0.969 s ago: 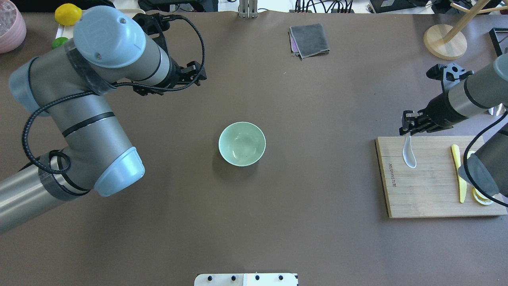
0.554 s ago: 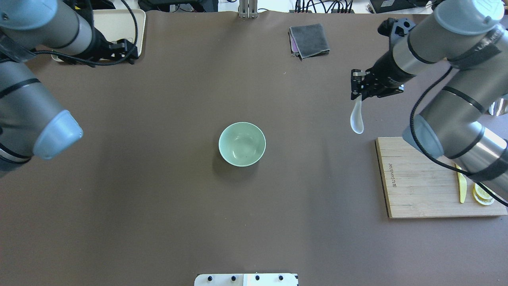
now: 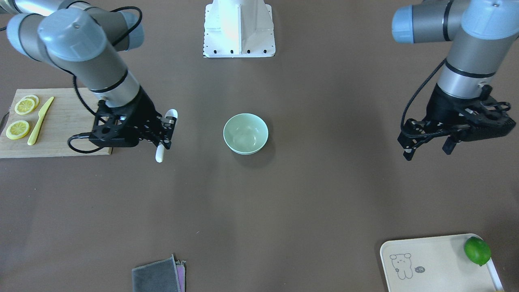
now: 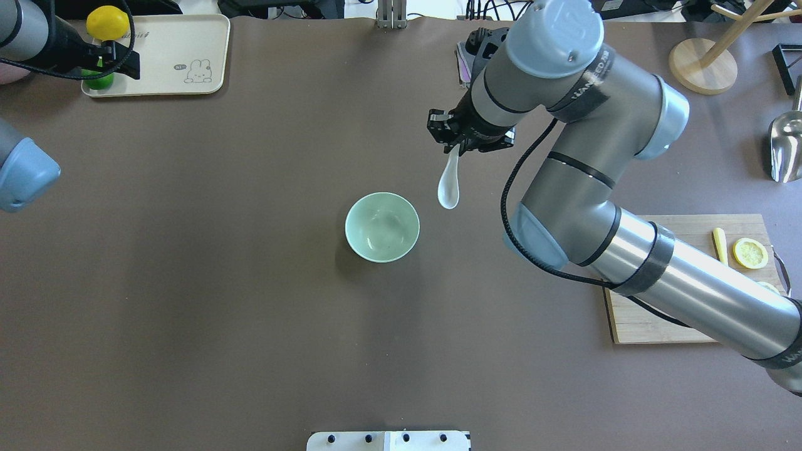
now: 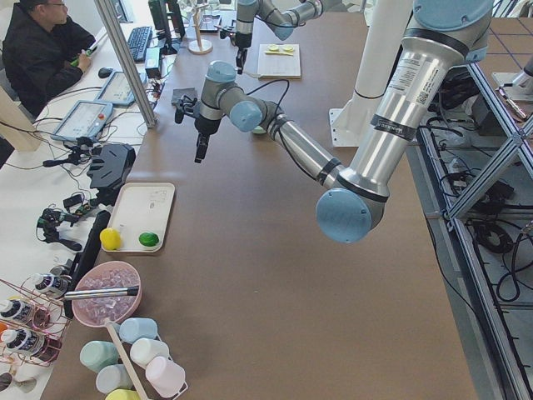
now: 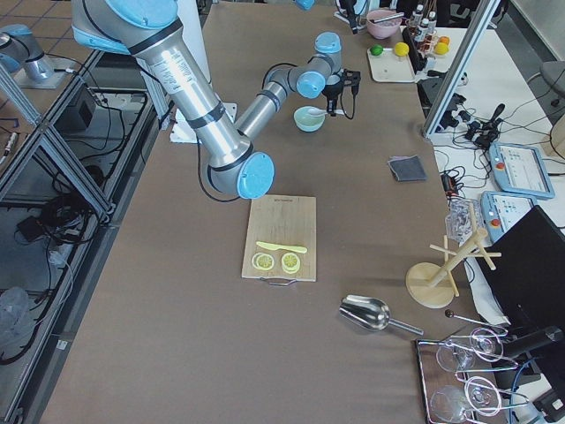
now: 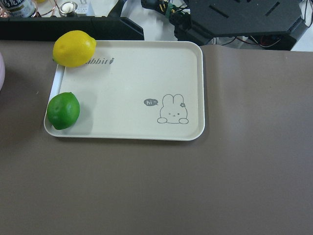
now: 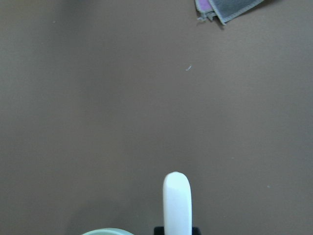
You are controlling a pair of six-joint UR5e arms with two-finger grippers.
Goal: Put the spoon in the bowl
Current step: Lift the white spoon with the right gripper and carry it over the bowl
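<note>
The white spoon [image 4: 448, 188] hangs by its handle from my right gripper [image 4: 453, 148], which is shut on it, scoop end toward the robot. It is in the air just right of the pale mint-green bowl [image 4: 382, 227], beside the rim and not over it. The bowl stands empty at the table's middle [image 3: 245, 134]. In the front view the right gripper [image 3: 164, 136] holds the spoon [image 3: 159, 155] left of the bowl. The right wrist view shows the spoon handle [image 8: 176, 200] and a sliver of bowl rim [image 8: 102, 232]. My left gripper [image 3: 425, 149] is open and empty at the far left.
A wooden cutting board [image 4: 664, 316] with a yellow knife [image 4: 720, 244] and lemon slices [image 4: 750, 253] lies at the right. A cream tray [image 4: 169, 56] with a lemon [image 4: 106, 22] and a lime [image 7: 63, 110] is far left. A folded grey cloth [image 3: 156, 278], a wooden stand [image 4: 702, 66] and a metal scoop [image 4: 783, 147] lie along the far and right edges.
My right arm lifted the spoon off the cutting board and carried it left, up to the bowl. My left arm drew back to the far left, short of the tray.
</note>
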